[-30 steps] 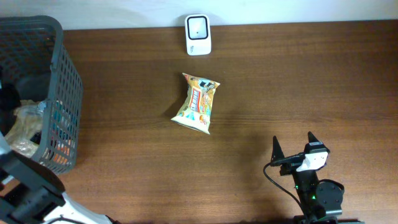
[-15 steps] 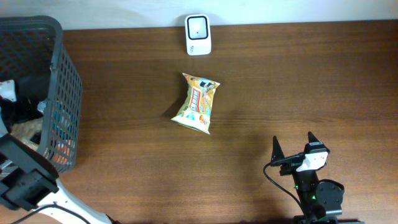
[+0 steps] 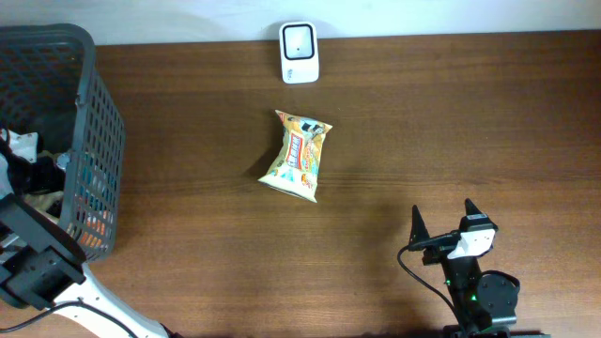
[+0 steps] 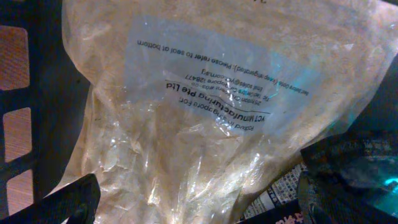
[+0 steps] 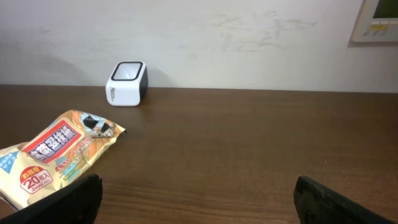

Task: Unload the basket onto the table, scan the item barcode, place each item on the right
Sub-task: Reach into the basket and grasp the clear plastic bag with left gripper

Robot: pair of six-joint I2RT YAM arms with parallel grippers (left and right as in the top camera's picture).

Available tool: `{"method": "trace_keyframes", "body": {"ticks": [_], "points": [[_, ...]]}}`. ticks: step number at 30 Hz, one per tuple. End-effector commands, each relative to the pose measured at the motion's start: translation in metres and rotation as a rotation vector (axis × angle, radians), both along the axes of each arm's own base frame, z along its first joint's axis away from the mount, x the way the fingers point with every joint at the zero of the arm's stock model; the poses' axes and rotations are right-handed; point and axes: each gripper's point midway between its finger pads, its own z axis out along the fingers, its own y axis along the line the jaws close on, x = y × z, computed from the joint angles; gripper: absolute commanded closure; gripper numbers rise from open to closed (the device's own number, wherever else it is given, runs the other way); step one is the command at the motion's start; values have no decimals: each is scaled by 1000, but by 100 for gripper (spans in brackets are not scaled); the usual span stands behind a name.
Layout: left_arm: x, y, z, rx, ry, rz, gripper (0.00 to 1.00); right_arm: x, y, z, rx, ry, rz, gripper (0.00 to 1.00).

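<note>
My left gripper (image 4: 199, 208) is down inside the grey mesh basket (image 3: 99, 113), its jaws wide open just above a clear plastic bag (image 4: 186, 118) of pale contents with a printed label. Nothing is held between the fingers (image 4: 71, 202). In the overhead view that gripper (image 3: 23, 155) shows only partly behind the basket wall. A yellow snack packet (image 3: 297, 156) lies flat mid-table, in front of the white barcode scanner (image 3: 300, 53) at the far edge. My right gripper (image 3: 442, 223) stands open and empty near the front right, facing the snack packet (image 5: 53, 155) and the scanner (image 5: 127, 83).
Beside the clear bag in the basket lies a dark packet (image 4: 354, 165) with a black-and-white printed patch. The basket fills the far left of the table (image 3: 451, 122). A white wall (image 5: 249, 37) backs the table behind the scanner.
The left gripper has gone from nearly shut to wide open and its arm has come down into the basket. The right arm, snack packet and scanner have not moved.
</note>
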Motion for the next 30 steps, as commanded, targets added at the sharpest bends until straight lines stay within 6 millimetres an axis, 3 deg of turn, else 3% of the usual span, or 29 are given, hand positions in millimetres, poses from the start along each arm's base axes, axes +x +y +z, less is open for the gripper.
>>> {"method": "trace_keyframes", "body": {"ticks": [1, 8, 9, 12, 18, 19, 21, 30], "points": [[-13, -1, -25, -20, 60, -1, 1, 0, -3, -3, 3, 3, -17, 2], [-18, -5, -50, -51, 95, -2, 0, 0, -3, -3, 3, 3, -17, 2], [-18, -6, -51, -52, 97, -2, 4, 0, -3, -3, 3, 3, -17, 2], [-19, -6, -52, -55, 100, -2, 46, 0, -3, -3, 3, 3, -17, 2], [-18, -7, -52, -59, 98, -2, 57, 0, -3, -3, 3, 3, -17, 2], [-18, -7, -52, -59, 98, -2, 78, 0, -3, -3, 3, 3, -17, 2], [-18, -7, -52, -59, 98, -2, 100, 0, -3, -3, 3, 3, -17, 2], [-14, -4, -47, -50, 86, 5, 100, 0, -3, -3, 3, 3, -17, 2]]}}
